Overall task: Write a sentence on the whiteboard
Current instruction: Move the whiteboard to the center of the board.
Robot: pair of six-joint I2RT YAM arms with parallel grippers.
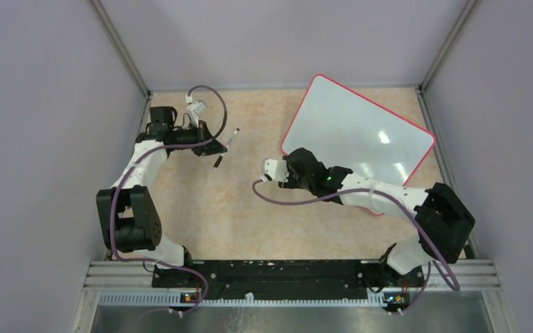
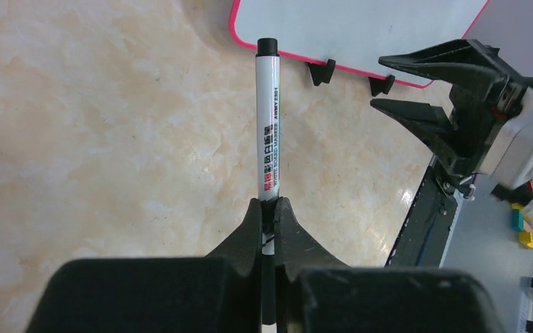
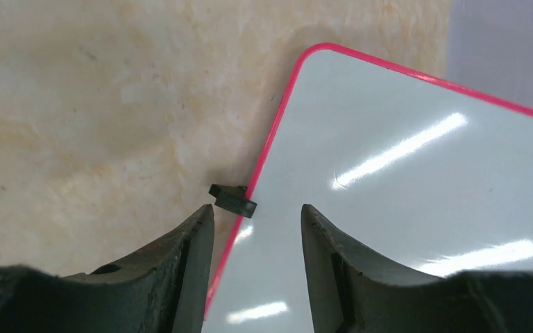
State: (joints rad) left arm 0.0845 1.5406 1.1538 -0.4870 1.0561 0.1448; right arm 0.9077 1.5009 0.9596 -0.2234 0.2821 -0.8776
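The whiteboard lies flat at the far right of the table, turned at a slant so that 1 rounded corner points toward the back wall. Its thin pink-red rim runs all round it, and its white face carries bright streaks of reflected light. In the left wrist view 2 small black clips stick out from the long edge of the board that faces the middle of the table.

The right arm reaches in from the near right, and the right jaws hang over that same edge. In the right wrist view they stand partly apart and grip nothing. The pink rim passes between them and 1 clip sits just ahead of the left-hand finger. The fingers do not touch the board.

The left arm is on the far left of the table, well apart from the board. The left jaws are clamped tight on a marker, holding it near its middle. The marker has a white printed barrel and a black cap at 1 end, which points toward the board's rim.
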